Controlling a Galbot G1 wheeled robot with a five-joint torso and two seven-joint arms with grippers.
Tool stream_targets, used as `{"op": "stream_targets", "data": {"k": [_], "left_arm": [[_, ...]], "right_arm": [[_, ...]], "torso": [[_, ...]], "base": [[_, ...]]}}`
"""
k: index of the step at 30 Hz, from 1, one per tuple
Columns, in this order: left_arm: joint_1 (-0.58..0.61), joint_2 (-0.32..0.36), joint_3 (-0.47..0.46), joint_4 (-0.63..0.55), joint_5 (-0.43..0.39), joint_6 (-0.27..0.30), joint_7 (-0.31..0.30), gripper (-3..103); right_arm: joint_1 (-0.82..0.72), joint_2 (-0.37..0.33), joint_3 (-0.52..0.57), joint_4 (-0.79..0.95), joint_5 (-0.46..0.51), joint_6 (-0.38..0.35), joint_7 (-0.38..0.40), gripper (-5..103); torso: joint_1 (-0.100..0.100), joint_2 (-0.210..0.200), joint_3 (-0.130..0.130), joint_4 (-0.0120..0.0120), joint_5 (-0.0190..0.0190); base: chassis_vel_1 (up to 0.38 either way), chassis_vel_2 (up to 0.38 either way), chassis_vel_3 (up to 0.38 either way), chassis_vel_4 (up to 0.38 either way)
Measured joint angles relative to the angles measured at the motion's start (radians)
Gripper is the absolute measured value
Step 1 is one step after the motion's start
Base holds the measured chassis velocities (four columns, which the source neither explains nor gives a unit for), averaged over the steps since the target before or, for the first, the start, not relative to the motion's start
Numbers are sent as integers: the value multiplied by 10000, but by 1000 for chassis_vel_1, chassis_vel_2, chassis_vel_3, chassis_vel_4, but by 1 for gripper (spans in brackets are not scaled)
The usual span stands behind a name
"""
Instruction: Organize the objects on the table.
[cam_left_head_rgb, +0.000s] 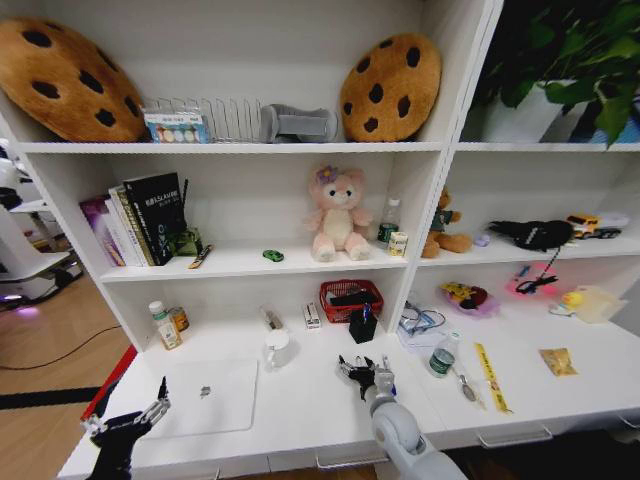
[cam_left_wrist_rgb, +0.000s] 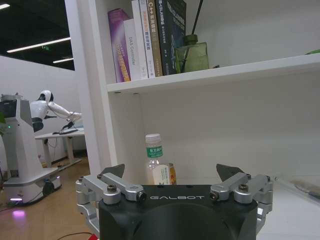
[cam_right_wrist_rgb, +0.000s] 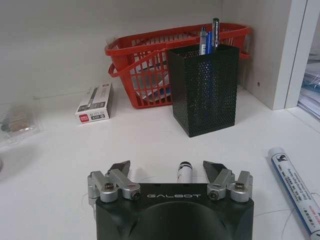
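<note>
The silver laptop (cam_left_head_rgb: 205, 395) lies shut on the white table (cam_left_head_rgb: 310, 400), front left. My left gripper (cam_left_head_rgb: 128, 415) (cam_left_wrist_rgb: 172, 172) hangs open at the table's left end beside the laptop, facing a white-capped bottle (cam_left_wrist_rgb: 155, 165). Over the table's middle my right gripper (cam_left_head_rgb: 360, 372) (cam_right_wrist_rgb: 166, 167) stands open, with a pen (cam_right_wrist_rgb: 184, 172) lying on the table between its fingers. Ahead of it a black mesh pen holder (cam_right_wrist_rgb: 205, 90) (cam_left_head_rgb: 362, 322) holds blue and black pens (cam_right_wrist_rgb: 207, 37). To the right are a blue-and-white marker (cam_right_wrist_rgb: 295, 187), a small green-labelled bottle (cam_left_head_rgb: 442, 355) and a yellow packet (cam_left_head_rgb: 558, 361). A green toy car (cam_left_head_rgb: 273, 255) sits on the shelf.
A red basket (cam_right_wrist_rgb: 150, 60) (cam_left_head_rgb: 350, 298) and a small box (cam_right_wrist_rgb: 94, 102) stand behind the pen holder. A yellow ruler (cam_left_head_rgb: 490, 377) lies right of the small bottle. Books (cam_left_wrist_rgb: 145, 40), a plush bear (cam_left_head_rgb: 337, 215) and cookie cushions (cam_left_head_rgb: 390, 85) fill the shelves above.
</note>
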Motion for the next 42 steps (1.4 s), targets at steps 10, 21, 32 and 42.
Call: {"op": "stream_targets", "data": {"k": [10, 21, 32, 42], "left_arm": [[-43, -40, 52, 125, 37, 3, -62, 101], [-152, -40, 157, 275, 58, 29, -115, 99], [-164, -9, 166, 336, 58, -6, -114, 99], [-182, -26, 245, 394, 185, -35, -108, 99]], "right_arm": [[59, -65, 98, -134, 97, -180, 107, 56], [-451, -226, 109, -1, 13, -125, 10, 13], [-307, -505, 297, 163, -141, 348, -331, 13], [895, -2084, 951, 738, -1223, 2266, -2245, 13]], "torso": [[-1, 3, -2, 0, -2], [-1, 5, -4, -3, -6], [2, -7, 8, 1, 11], [4, -3, 2, -1, 3]], "base": [[0, 0, 0, 0], [0, 0, 0, 0], [0, 0, 0, 0], [0, 0, 0, 0]]}}
